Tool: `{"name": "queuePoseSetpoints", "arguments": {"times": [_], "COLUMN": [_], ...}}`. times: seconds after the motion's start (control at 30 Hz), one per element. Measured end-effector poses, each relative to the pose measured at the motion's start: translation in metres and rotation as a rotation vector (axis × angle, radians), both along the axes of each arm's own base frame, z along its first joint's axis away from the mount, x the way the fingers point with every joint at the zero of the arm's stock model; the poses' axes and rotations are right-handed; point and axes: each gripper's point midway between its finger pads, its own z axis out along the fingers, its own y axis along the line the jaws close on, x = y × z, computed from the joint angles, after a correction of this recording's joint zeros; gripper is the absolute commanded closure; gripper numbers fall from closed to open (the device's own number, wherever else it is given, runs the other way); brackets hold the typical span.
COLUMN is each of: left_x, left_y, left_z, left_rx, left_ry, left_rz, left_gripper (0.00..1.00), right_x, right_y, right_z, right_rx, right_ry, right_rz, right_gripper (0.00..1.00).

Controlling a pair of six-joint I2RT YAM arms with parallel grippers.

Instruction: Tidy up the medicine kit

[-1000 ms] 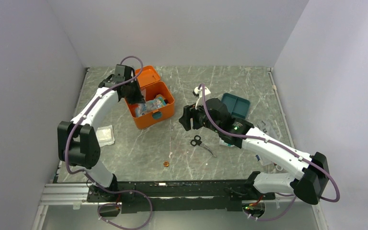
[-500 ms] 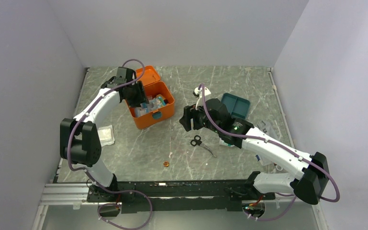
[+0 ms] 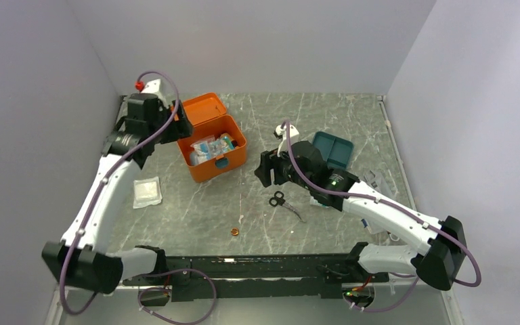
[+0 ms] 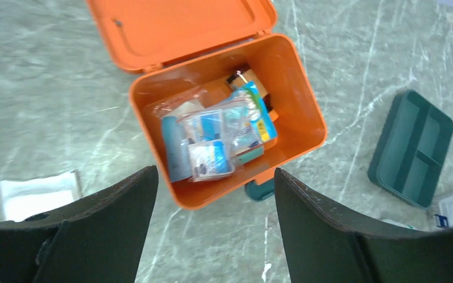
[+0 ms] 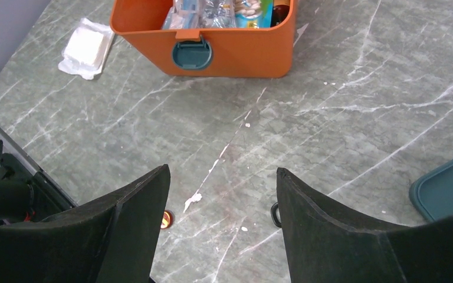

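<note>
The medicine kit (image 3: pixel 214 147) sits in the upper left part of the desk (image 3: pixel 196 213). The left jaws hang above it beside its upper-left edge, spread wide and holding nothing. In the left wrist view the open box (image 4: pixel 298 109) fills the middle of the frame, between and above the two dark fingers and well apart from them. The right jaws are also parted and empty; from that wrist the kit (image 5: pixel 236 56) lies at the top edge of the frame, well apart from them.

The box is orange, its lid thrown back flat towards the upper left. A round teal latch (image 5: pixel 191 54) sits on the front wall. Inside is a loose pile of clear packets, blue-and-white sachets and a dark-capped bottle in the far corner.

A white packet (image 3: pixel 147 191) lies to the lower left of the kit, near the left wall. A teal divided tray (image 3: pixel 333 149) lies to the right, past the right arm. Scissors (image 3: pixel 284 202) and a small orange disc (image 3: pixel 234 231) lie in the lower middle, with bare marble between them and the box front.
</note>
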Motion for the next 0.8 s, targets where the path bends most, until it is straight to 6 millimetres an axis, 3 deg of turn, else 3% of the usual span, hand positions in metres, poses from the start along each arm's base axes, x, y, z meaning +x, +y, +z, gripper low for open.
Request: {"name": "queuePoseSetpoints", "arguments": {"times": [0.1,0.2,0.4,0.53,0.8], "left_x": [-0.019,-0.038,-0.066,-0.081,-0.090], "left_y": [0.023,0.054,0.102,0.121,0.151], "left_z": [0.014,0.005,-0.049,-0.084,-0.135], "left_rx": [0.042,0.079,0.144,0.166,0.166], "left_ry": [-0.051,-0.038,0.110,0.210,0.368], "left_rz": [0.065,0.154,0.290,0.338,0.430], "left_gripper": [0.21,0.17,0.13,0.08,0.10], "right_x": [-0.003,-0.007,-0.012,-0.016,-0.022], "right_y": [-0.004,-0.007,-0.004,-0.003,-0.001], "right_z": [-0.005,-0.008,-0.006,-0.010,-0.016], "right_rx": [-0.002,-0.001,0.027,0.041,0.059], "right_ry": [0.002,0.005,0.007,0.021,0.040], "right_rz": [0.000,0.004,0.024,0.038,0.061], "right_gripper": [0.31,0.30,0.30,0.30,0.30]}}
